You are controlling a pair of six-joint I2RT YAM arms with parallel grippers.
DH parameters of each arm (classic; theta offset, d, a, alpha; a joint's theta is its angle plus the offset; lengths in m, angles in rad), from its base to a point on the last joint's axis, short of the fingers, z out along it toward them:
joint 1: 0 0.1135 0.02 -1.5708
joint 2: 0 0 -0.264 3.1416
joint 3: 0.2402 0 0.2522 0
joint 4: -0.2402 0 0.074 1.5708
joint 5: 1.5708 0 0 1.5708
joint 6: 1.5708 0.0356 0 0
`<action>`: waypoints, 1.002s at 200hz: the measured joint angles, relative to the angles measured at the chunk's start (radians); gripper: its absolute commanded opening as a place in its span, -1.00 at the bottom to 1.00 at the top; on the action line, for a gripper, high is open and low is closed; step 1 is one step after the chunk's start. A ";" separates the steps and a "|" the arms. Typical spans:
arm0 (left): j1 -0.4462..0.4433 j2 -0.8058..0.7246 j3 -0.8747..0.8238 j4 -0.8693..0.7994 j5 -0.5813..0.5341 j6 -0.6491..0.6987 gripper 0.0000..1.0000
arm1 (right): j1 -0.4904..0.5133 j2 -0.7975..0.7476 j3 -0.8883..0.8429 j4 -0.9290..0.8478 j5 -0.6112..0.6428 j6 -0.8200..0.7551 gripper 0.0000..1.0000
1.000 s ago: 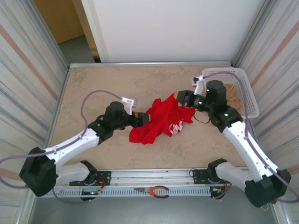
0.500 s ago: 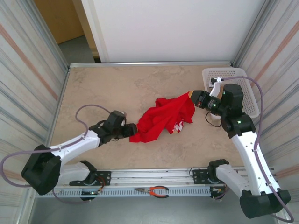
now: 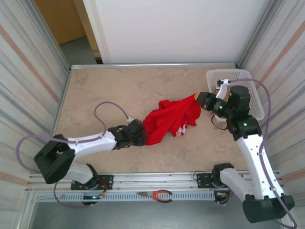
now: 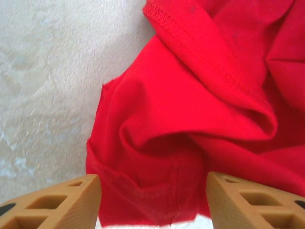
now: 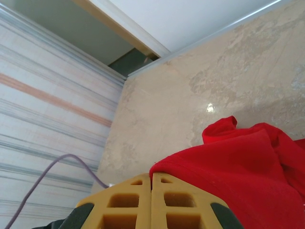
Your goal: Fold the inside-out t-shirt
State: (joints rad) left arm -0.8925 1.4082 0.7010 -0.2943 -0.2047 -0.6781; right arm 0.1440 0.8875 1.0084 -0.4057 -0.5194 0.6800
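The inside-out t-shirt point(image 3: 167, 122), bright red with a bit of white lettering point(image 3: 181, 128) showing, lies bunched and drawn out diagonally across the middle of the table. My right gripper point(image 3: 197, 98) is shut on its far right corner and holds that corner off the table; in the right wrist view the red cloth point(image 5: 238, 162) comes out from between the closed jaws of the right gripper point(image 5: 151, 179). My left gripper point(image 3: 142, 138) is low at the shirt's near left end. In the left wrist view it point(image 4: 152, 186) stands open, with a hemmed fold of the shirt point(image 4: 190, 109) lying between its fingers point(image 4: 71, 200).
A white basket point(image 3: 224, 74) stands at the back right, partly behind the right arm. Orange-handled pliers point(image 3: 159, 194) lie on the front rail. Corrugated walls close in both sides. The left arm's cable point(image 3: 107, 107) loops over the bare tabletop point(image 3: 119, 86).
The right gripper has pulled the shirt's corner to the right, stretching the shirt out. The left arm has swung down to the shirt's near left end, its jaws narrowing.
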 measured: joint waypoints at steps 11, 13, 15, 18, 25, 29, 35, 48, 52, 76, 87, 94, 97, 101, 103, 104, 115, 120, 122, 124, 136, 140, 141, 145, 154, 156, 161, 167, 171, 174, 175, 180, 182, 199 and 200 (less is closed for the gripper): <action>0.000 0.041 0.031 -0.001 -0.010 0.023 -0.22 | -0.001 0.000 0.000 0.000 -0.002 0.000 -1.00; 0.000 0.049 0.037 -0.001 -0.012 0.021 -0.33 | -0.001 0.000 0.000 0.000 -0.002 0.000 -1.00; 0.000 0.056 0.043 -0.001 -0.014 0.024 -0.44 | -0.002 0.000 0.000 0.000 -0.003 0.000 -1.00; 0.000 0.066 0.052 -0.003 -0.017 0.034 -0.59 | -0.003 0.000 0.000 0.000 -0.004 0.000 -1.00; 0.000 0.087 0.074 -0.009 -0.027 0.046 -0.92 | -0.007 0.001 0.002 -0.001 -0.006 0.000 -1.00; 0.002 0.097 0.086 -0.015 -0.033 0.052 -1.00 | -0.012 0.002 0.005 -0.002 -0.006 0.000 -1.00; 0.004 0.106 0.100 -0.023 -0.039 0.060 -1.00 | -0.021 0.004 0.010 -0.004 -0.009 0.000 -1.00; 0.022 0.103 0.123 -0.043 -0.050 0.089 -1.00 | -0.055 0.016 0.031 -0.010 -0.023 0.000 -1.00; 0.032 0.096 0.128 -0.048 -0.053 0.093 -1.00 | -0.070 0.021 0.042 -0.011 -0.027 0.000 -1.00; 0.150 -0.004 0.145 -0.079 -0.047 0.144 -1.00 | -0.189 0.069 0.112 -0.008 -0.076 0.010 -1.00; 0.225 -0.079 0.159 -0.090 -0.035 0.166 -1.00 | -0.250 0.089 0.142 0.002 -0.101 0.024 -1.00; 0.280 -0.132 0.173 -0.097 -0.021 0.179 -1.00 | -0.285 0.101 0.156 0.010 -0.117 0.037 -1.00; 0.302 -0.150 0.179 -0.098 -0.012 0.182 -1.00 | -0.298 0.104 0.163 0.014 -0.124 0.043 -1.00; 0.335 -0.182 0.190 -0.100 -0.003 0.187 -1.00 | -0.312 0.109 0.169 0.019 -0.133 0.048 -1.00; 0.352 -0.196 0.195 -0.099 0.005 0.190 -1.00 | -0.320 0.113 0.174 0.022 -0.137 0.051 -1.00; 0.358 -0.200 0.197 -0.099 0.007 0.191 -1.00 | -0.325 0.115 0.176 0.024 -0.140 0.054 -1.00; 0.444 -0.272 0.228 -0.098 0.043 0.203 -1.00 | -0.355 0.129 0.192 0.042 -0.158 0.073 -1.00; 0.476 -0.298 0.242 -0.097 0.060 0.206 -1.00 | -0.363 0.134 0.197 0.050 -0.165 0.080 -1.00; 0.488 -0.307 0.248 -0.098 0.069 0.208 -1.00 | -0.365 0.136 0.198 0.053 -0.168 0.084 -1.00; 0.496 -0.313 0.252 -0.098 0.075 0.208 -1.00 | -0.368 0.138 0.200 0.056 -0.171 0.090 -1.00; 0.548 -0.356 0.280 -0.094 0.120 0.214 -1.00 | -0.369 0.147 0.205 0.076 -0.190 0.108 -1.00; 0.560 -0.366 0.288 -0.093 0.134 0.216 -1.00 | -0.369 0.150 0.206 0.085 -0.196 0.117 -1.00; 0.562 -0.367 0.290 -0.093 0.137 0.216 -1.00 | -0.369 0.150 0.206 0.087 -0.197 0.119 -1.00; 0.573 -0.373 0.298 -0.094 0.153 0.219 -1.00 | -0.369 0.153 0.206 0.094 -0.205 0.124 -1.00; 0.591 -0.378 0.317 -0.094 0.185 0.225 -1.00 | -0.369 0.159 0.207 0.108 -0.217 0.140 -1.00; 0.596 -0.378 0.322 -0.094 0.192 0.227 -1.00 | -0.369 0.160 0.208 0.112 -0.219 0.145 -1.00; 0.605 -0.376 0.333 -0.094 0.208 0.230 -1.00 | -0.369 0.164 0.209 0.119 -0.223 0.152 -1.00; 0.614 -0.372 0.345 -0.094 0.224 0.233 -1.00 | -0.369 0.171 0.214 0.127 -0.230 0.161 -1.00; 0.621 -0.367 0.355 -0.095 0.238 0.234 -1.00 | -0.369 0.177 0.220 0.131 -0.235 0.169 -1.00; 0.627 -0.364 0.363 -0.095 0.245 0.235 -1.00 | -0.369 0.182 0.224 0.135 -0.238 0.174 -1.00; 0.630 -0.362 0.367 -0.096 0.250 0.235 -1.00 | -0.368 0.183 0.225 0.136 -0.238 0.174 -1.00; 0.639 -0.356 0.380 -0.095 0.264 0.237 -1.00 | -0.368 0.191 0.235 0.141 -0.241 0.179 -1.00; 0.642 -0.353 0.386 -0.094 0.267 0.238 -1.00 | -0.368 0.195 0.239 0.145 -0.243 0.182 -1.00; 0.666 -0.339 0.421 -0.092 0.297 0.237 -1.00 | -0.367 0.212 0.263 0.161 -0.246 0.197 -1.00; 0.670 -0.336 0.428 -0.100 0.301 0.238 -1.00 | -0.367 0.216 0.268 0.155 -0.248 0.200 -1.00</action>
State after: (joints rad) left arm -0.2222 1.0721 1.1290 -0.3946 0.0963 -0.4404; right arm -0.2226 1.1030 1.2766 -0.2504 -0.7677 0.8803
